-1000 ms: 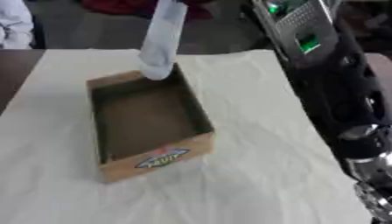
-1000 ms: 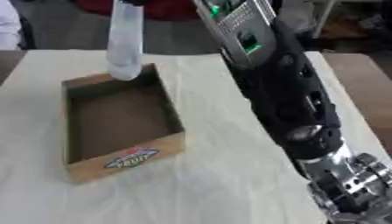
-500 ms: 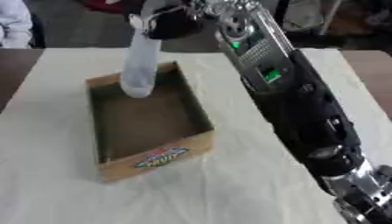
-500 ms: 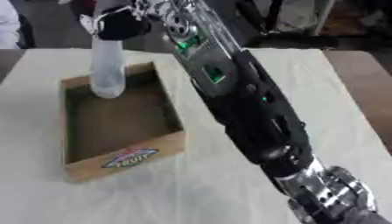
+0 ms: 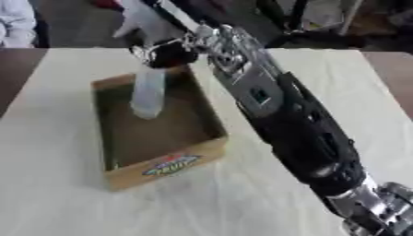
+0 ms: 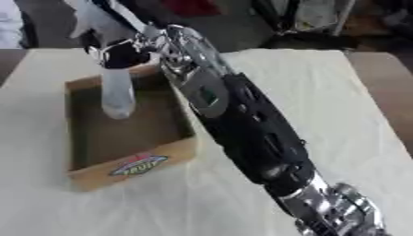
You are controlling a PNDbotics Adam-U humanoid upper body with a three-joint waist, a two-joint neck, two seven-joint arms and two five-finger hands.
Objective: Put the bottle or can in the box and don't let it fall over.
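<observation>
From the head camera I see my right arm (image 5: pixel 298 129) reaching in from the lower right corner and stretching diagonally up across the cloth-covered bench (image 5: pixel 322 73) to the far end of the cardboard box (image 5: pixel 161 168). My right hand (image 5: pixel 165 53) is at the top of the reach, just above the box's far rim, and it looks wrapped around the upper part of a pale, clear bottle (image 5: pixel 148 94); the fingers blur into the dark cuff there, so I take the hold as a curled grasp on the neck or shoulder rather than something I can trace finger by finger. The bottle hangs nearly upright below the hand, tipped only slightly, with its lower end down inside the box toward the far left part of the interior. I cannot tell whether its base is touching the box floor or sitting just above it. The box is open-topped, roughly square and shallow, with a dark inside and a coloured label (image 5: pixel 171 165) on the near wall; it lies askew on the cloth, its near end toward me and its far end under the hand. The arm's black shell passes beside the box's right wall without any contact that I can make out. My left hand shows in neither view.
</observation>
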